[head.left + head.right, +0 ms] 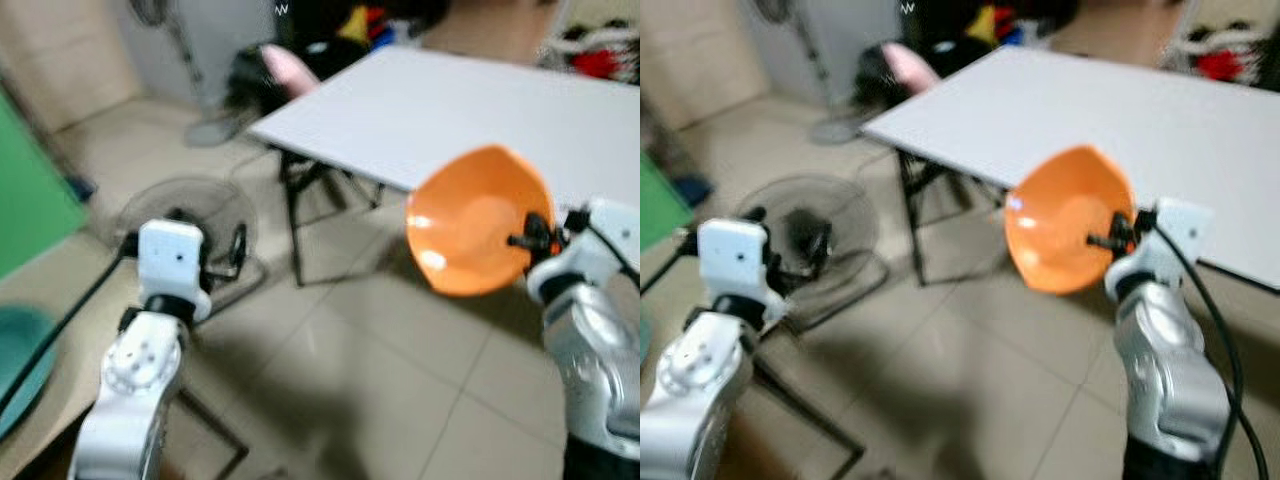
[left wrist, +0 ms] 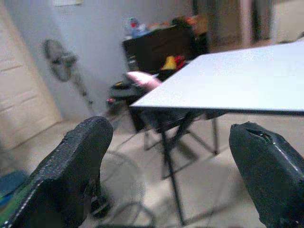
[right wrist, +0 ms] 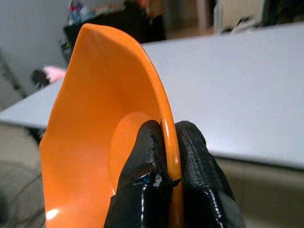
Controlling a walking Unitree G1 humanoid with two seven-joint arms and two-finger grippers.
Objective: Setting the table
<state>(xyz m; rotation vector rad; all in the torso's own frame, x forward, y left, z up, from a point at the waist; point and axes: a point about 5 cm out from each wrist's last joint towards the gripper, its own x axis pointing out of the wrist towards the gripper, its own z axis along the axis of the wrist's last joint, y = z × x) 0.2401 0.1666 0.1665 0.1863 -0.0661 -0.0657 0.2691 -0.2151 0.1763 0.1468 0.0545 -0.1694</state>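
On our left, the left gripper (image 2: 171, 175) is held up over the tiled floor (image 1: 370, 370) with its two black fingers (image 2: 71, 171) spread wide apart and nothing between them. Past them we see the near left corner of the white table (image 1: 450, 110), well ahead. A floor fan (image 1: 185, 215) lies on the tiles just beyond that arm, and a green panel (image 1: 30, 190) stands at the far left.

Moving right, the right gripper (image 3: 166, 156) is pinched tight on the rim of the orange bowl (image 1: 478, 220), one finger inside the wall and one outside. We carry the bowl tipped on its side, its open mouth turned toward our left and slightly toward us, so it holds nothing; the inside is bare. It hangs in the air off the table's near edge, not yet over the top.

The table lies ahead of and to the right of the bowl, and its surface carries nothing that we can make out. The right arm is plainly the nearer one, and already has the bowl. We judge that the coming move depends on bringing the bowl forward over the near edge and rolling it level, mouth up, before setting it down. The head views are blurred, so finer detail escapes us.
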